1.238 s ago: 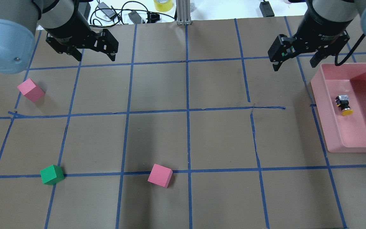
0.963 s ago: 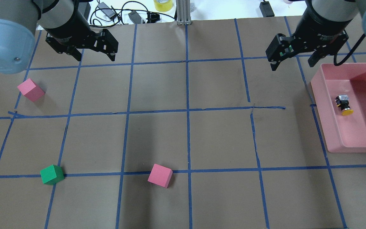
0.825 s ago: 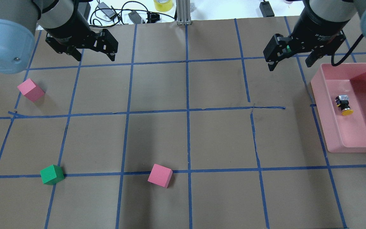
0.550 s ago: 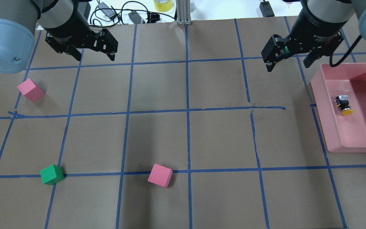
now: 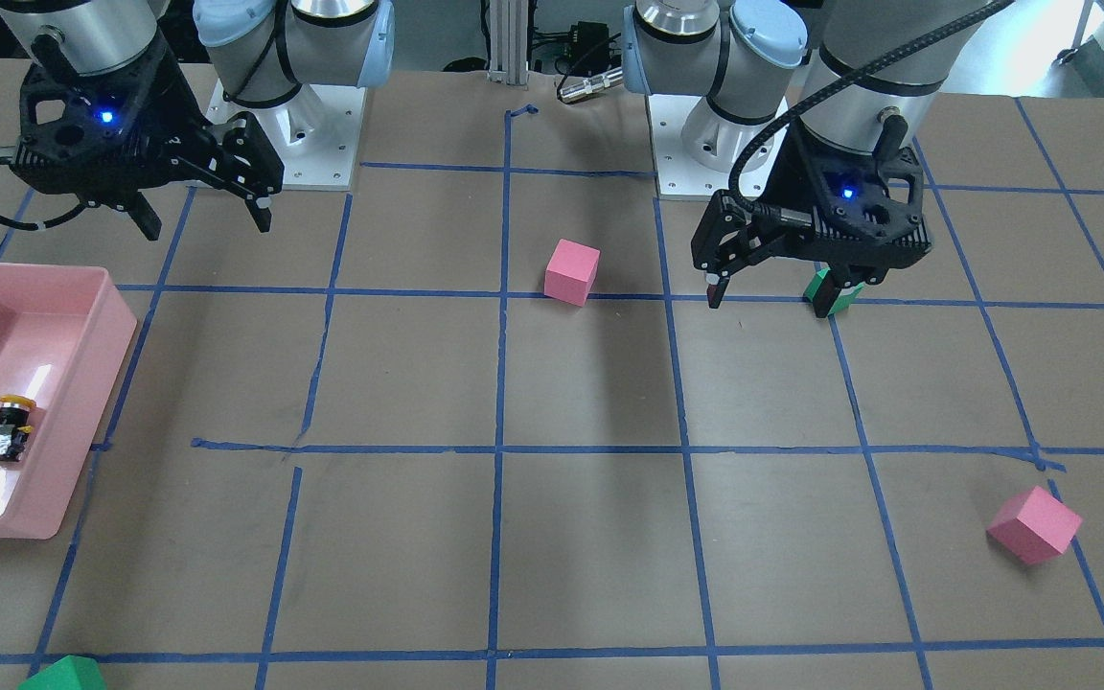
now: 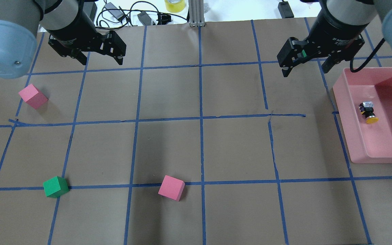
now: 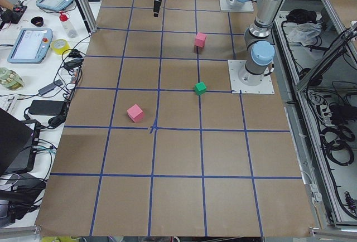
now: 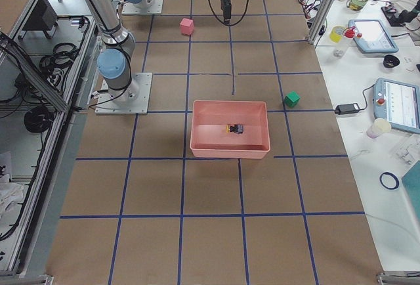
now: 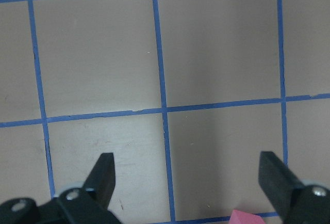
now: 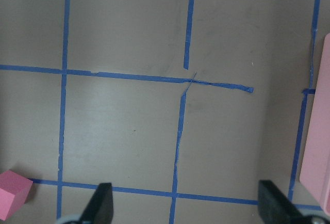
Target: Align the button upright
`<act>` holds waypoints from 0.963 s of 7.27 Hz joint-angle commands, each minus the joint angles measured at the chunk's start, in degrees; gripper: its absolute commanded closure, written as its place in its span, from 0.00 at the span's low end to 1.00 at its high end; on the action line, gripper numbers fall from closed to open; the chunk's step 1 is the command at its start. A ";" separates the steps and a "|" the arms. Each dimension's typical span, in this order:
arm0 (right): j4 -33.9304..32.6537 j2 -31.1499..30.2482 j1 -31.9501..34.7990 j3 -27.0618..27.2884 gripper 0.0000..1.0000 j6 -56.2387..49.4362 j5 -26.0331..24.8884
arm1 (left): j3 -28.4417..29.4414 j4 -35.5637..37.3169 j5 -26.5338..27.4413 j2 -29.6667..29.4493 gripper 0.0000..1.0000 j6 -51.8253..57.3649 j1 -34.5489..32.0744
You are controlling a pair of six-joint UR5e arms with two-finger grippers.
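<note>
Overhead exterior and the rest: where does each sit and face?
Overhead exterior: behind the robot, looking forward-down; left pincer, right pincer.
Front-facing: across the table, facing the robot; bases at top.
Exterior left: table's left end, lengthwise; bases at right.
Exterior right: opposite end; bases at left.
Left wrist: straight down; left pincer's fingers.
Right wrist: straight down; right pincer's fingers.
Overhead and front-facing share the button in the pink tray.

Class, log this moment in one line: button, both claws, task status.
button: on its side in pink bin | left claw: open, empty | right claw: open, empty | status: not yet upright
</note>
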 commanded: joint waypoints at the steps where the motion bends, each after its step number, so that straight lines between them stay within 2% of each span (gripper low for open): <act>1: -0.24 -0.07 0.02 -0.11 0.00 -0.49 0.58 | 0.00 0.00 0.00 0.00 0.00 0.00 0.03; 4: -0.41 0.45 -0.33 0.58 0.00 -2.07 2.60 | 0.00 0.00 0.00 0.00 0.00 0.00 0.03; 6: -0.85 1.58 -1.81 1.12 0.00 0.72 -6.22 | 0.00 0.00 -0.09 0.00 0.00 0.00 0.20; 7: -0.76 4.29 -6.09 1.29 0.00 0.48 -6.27 | 0.00 0.00 -0.09 0.00 0.00 0.00 0.21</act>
